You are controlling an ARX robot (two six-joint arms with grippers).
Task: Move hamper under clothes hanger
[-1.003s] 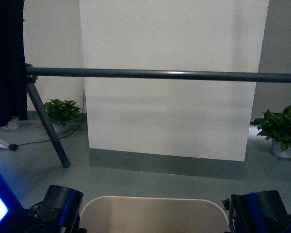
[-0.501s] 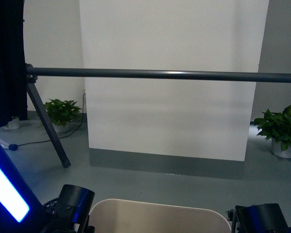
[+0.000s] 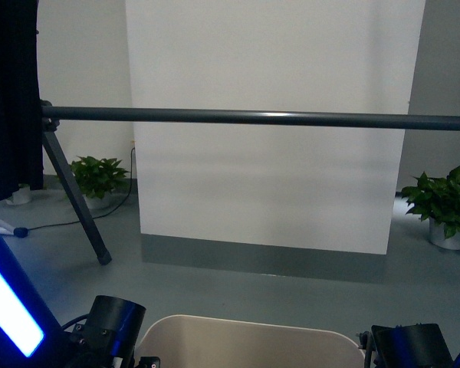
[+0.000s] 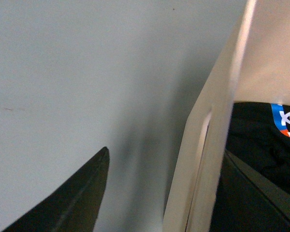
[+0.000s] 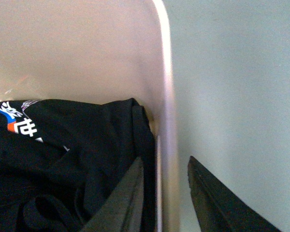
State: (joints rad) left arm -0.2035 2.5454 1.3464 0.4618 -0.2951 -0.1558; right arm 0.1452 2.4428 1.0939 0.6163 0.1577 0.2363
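Room: a grey floor (image 3: pixel 215 291) is running back to a white panel (image 3: pixel 268 153), with a potted plant (image 3: pixel 98 175) sitting at 9 o'clock and another plant (image 3: pixel 445 203) at 3 o'clock in the front view.
Clothes hanger: the clothes hanger (image 3: pixel 253 116) is stretching its long bar from 9 to 3 o'clock, one angled leg (image 3: pixel 77 199) is bracing it at 8 o'clock, and dark fabric (image 3: pixel 11 92) is hanging at its 10 o'clock end.
Hamper: the beige hamper (image 3: pixel 245 341) is sitting at 6 o'clock, already in place at the clothes hanger, and it is carrying black printed clothes (image 5: pixel 77 145).
Left gripper: the left gripper (image 4: pixel 166 151) is straddling one end wall by the handle slot (image 4: pixel 198 159). It is standing released, since its outer finger (image 4: pixel 77 193) is showing bare floor between itself and the wall.
Right gripper: the right gripper (image 5: pixel 165 158) is straddling the opposite wall, with one finger inside against the clothes and one just outside the rim. Whether it is actually pinching, I cannot tell.
Reason for the hold: the two arms are bracketing opposite walls, probably so the load was staying level and steerable while being pushed.
Next move: the hamper is needing to stay where it is, with both grippers rising clear of its walls.
Risk: a finger catching the rim while rising could let the hamper swivel.
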